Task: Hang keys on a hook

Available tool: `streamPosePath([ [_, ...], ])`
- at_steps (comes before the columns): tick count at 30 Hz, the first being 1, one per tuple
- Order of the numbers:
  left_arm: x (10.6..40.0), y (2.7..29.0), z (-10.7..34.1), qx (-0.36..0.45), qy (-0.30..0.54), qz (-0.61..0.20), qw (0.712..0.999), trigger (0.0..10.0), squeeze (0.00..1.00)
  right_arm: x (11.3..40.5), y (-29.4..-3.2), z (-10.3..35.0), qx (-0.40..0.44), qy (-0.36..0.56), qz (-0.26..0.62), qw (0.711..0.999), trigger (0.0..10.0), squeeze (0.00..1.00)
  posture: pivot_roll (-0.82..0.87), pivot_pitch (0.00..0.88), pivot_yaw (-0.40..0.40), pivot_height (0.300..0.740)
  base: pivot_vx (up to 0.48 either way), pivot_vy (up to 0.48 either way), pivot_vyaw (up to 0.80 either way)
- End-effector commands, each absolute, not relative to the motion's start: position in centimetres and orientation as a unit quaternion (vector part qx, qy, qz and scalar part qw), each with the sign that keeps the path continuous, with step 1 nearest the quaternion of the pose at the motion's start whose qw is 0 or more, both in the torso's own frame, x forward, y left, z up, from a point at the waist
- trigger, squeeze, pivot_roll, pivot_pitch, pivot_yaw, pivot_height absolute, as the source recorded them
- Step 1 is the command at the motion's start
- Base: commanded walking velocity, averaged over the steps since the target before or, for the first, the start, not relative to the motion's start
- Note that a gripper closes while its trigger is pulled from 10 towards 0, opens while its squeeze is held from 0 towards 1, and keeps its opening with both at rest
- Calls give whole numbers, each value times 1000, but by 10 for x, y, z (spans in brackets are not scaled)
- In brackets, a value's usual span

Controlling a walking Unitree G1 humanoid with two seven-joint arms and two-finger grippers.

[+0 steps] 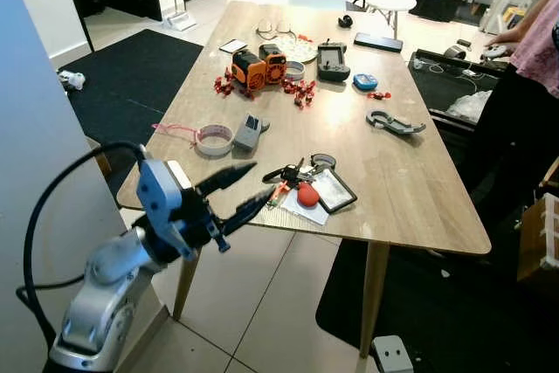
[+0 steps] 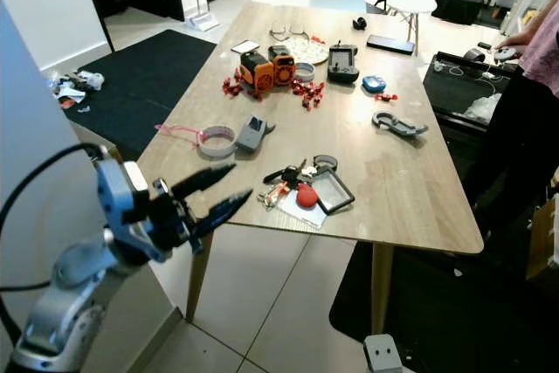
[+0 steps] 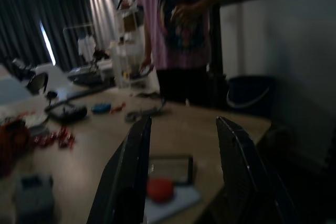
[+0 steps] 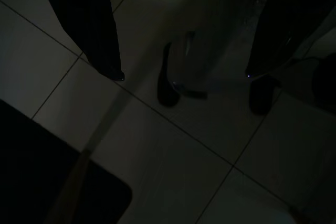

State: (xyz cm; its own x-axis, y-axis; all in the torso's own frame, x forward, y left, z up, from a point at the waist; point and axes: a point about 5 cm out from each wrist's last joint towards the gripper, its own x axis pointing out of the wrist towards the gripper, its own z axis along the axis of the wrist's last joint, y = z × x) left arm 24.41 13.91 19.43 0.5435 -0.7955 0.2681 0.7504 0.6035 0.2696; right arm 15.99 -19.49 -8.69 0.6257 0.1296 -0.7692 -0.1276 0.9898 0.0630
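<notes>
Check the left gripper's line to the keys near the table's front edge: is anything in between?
Nothing visible blocks it. The left gripper, fingers open, is off the table's front-left corner, and only bare tabletop lies between it and the keys. The red fob lies just beyond them.

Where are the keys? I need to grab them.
The keys lie near the table's front edge, beside a red ball, just ahead of the left gripper's open fingers.
</notes>
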Motion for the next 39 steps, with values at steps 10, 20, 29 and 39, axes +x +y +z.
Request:
streamPosePath([
  [10,238,158,118,101,-73,-377,918,10000,0,158,-199,-87,6,426,59,903,10000,0,66,58,-38,740,0,0,0],
  [20,217,185,46,53,43,-281,957,10000,0,159,-197,-87,12,425,54,903,10000,0,72,45,-28,740,0,0,0],
  [29,180,208,-27,31,223,-142,964,10000,0,159,-194,-88,21,422,41,905,10000,0,70,30,-5,740,0,0,0],
  [39,162,213,-56,38,303,-66,950,10000,0,144,-217,-91,6,439,-56,897,10000,0,74,31,1,740,0,0,0],
])
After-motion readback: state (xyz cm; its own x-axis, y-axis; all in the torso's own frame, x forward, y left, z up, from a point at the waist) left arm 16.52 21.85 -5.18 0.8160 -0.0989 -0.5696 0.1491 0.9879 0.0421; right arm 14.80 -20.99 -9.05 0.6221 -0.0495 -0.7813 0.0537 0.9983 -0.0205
